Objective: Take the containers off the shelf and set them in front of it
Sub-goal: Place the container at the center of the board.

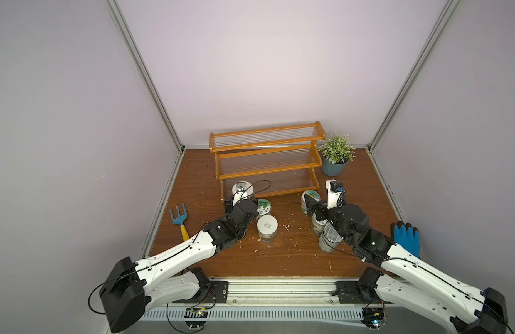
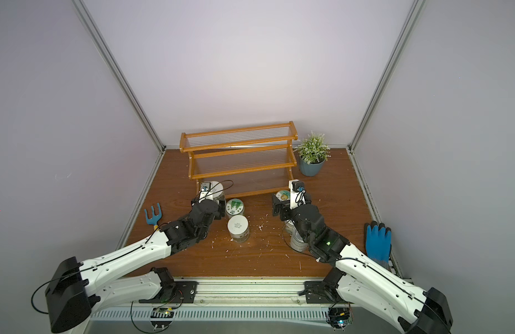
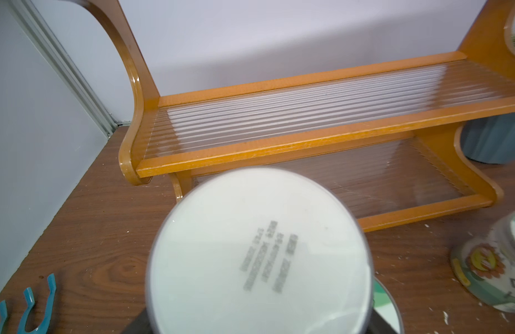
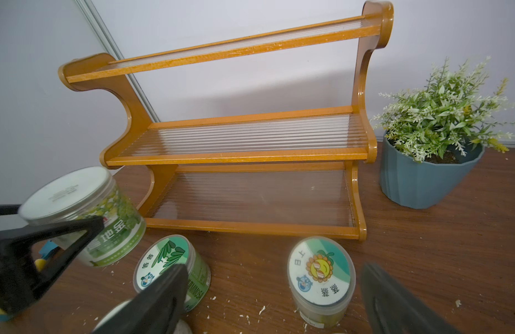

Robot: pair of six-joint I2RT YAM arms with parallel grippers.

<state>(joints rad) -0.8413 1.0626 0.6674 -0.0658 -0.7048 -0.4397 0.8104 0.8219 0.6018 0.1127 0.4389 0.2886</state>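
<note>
All three tiers of the shelf are bare, so the removal part looks finished. What is left appears to be the last set-down.

The left gripper is clamped on a white-lidded jar with a green label. The jar sits tilted between its jaws, just in front of the shelf's lowest tier. The jar's base is clear of the table.

Two containers stand close beside the left gripper, on its inner side: a jar with trees on the lid and, nearer the arm's base, a plain-lidded jar.

The right gripper is spread wide and holds nothing. A sunflower jar stands upright just ahead of it, between the lines of its two fingers and touching neither. Partly hidden beneath its wrist are another jar and a silver can, both on the table.

That makes five containers placed in front of the shelf and a sixth in hand. To finish, the left gripper likely has to level that jar, rest it on the table clear of the tree-lidded neighbour, and let go.
</note>
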